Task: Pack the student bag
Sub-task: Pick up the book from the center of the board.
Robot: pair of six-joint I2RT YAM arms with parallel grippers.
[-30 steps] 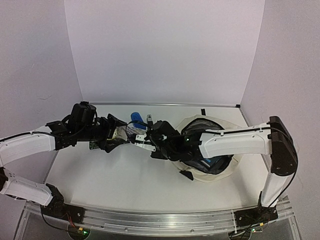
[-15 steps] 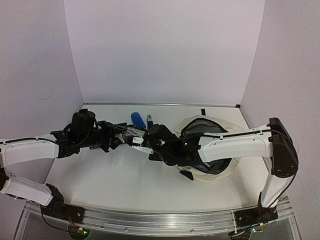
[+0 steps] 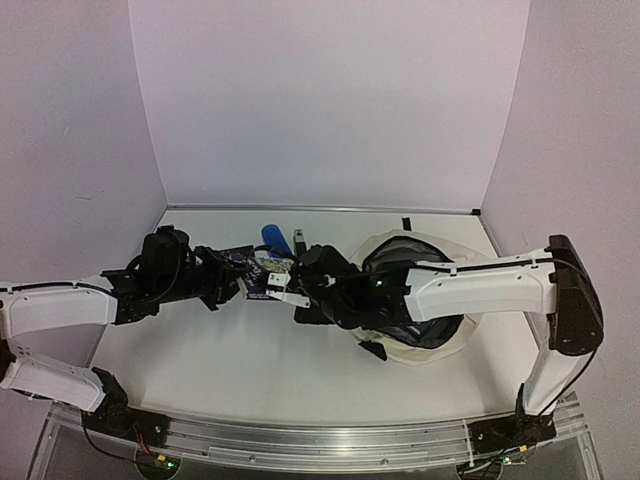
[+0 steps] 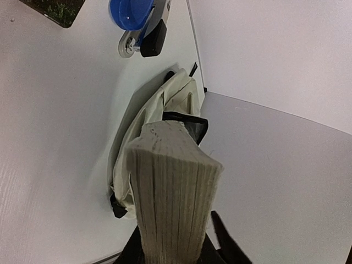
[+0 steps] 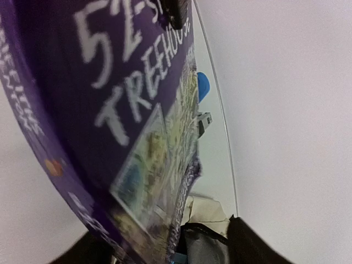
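Left claw (image 4: 175, 250): dark fingers clenched on the lower end of a thick book (image 4: 170, 187). The book stands up from the jaws, page block toward the wrist camera. The paper is cream and finely ribbed, and the top edge is rough and slightly uneven.

Right claw (image 5: 165, 246): released. The fingers stand wide, with the book's cover lying against one side and a gap to the other finger. The cover is glossy purple with large white hand-lettered type and a busy, colourful picture panel. It is too near the lens to be sharp.

Overhead view: both claws meet at the book above the middle of the white, matte table (image 3: 200, 350).

Just beyond the book, toward the back wall, lies a blue round-ended object (image 4: 132, 12) with a black and metal piece beside it.

The student bag (image 3: 425, 353) lies on the table to the right of the book, partly under the right arm (image 3: 480, 285). It is soft cream fabric, slumped and creased, with black strap tabs. Its mouth is open on a dark lining, and something blue shows inside. The book is outside the bag.
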